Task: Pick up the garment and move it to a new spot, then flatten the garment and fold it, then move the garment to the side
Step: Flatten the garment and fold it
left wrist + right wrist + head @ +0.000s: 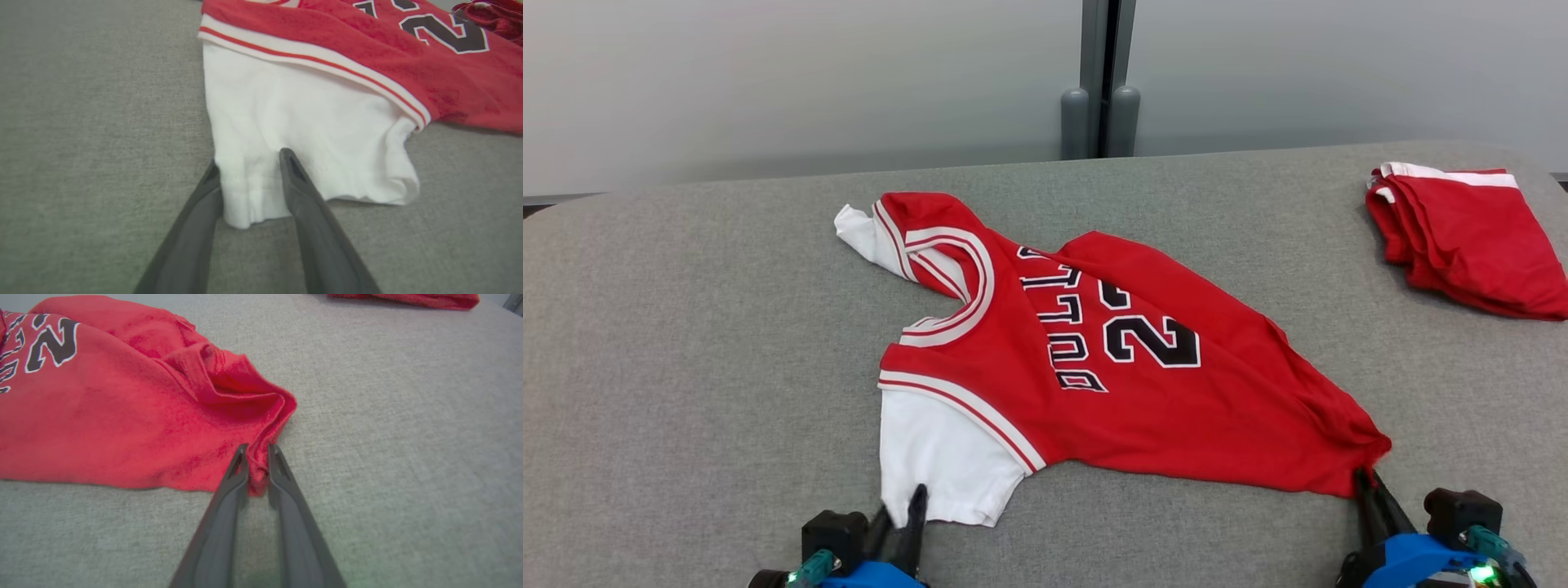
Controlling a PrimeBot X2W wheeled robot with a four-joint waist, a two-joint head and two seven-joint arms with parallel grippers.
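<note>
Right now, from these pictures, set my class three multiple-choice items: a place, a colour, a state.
1. Where does the folded red garment lie? A near left; B far right; C on the floor.
2. What colour is the sleeve at the left tool? A white; B black; C blue.
3. The right tool is: A wide open in the air; B holding the folded garment; C pinching the jersey by its red corner.
Answers: B, it lies at the head view's far right; A, plain white cloth; C, red fabric is squeezed in it.

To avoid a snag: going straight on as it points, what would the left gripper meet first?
The jersey's white sleeve, already between the fingers of the left gripper; then probably its striped band.
</note>
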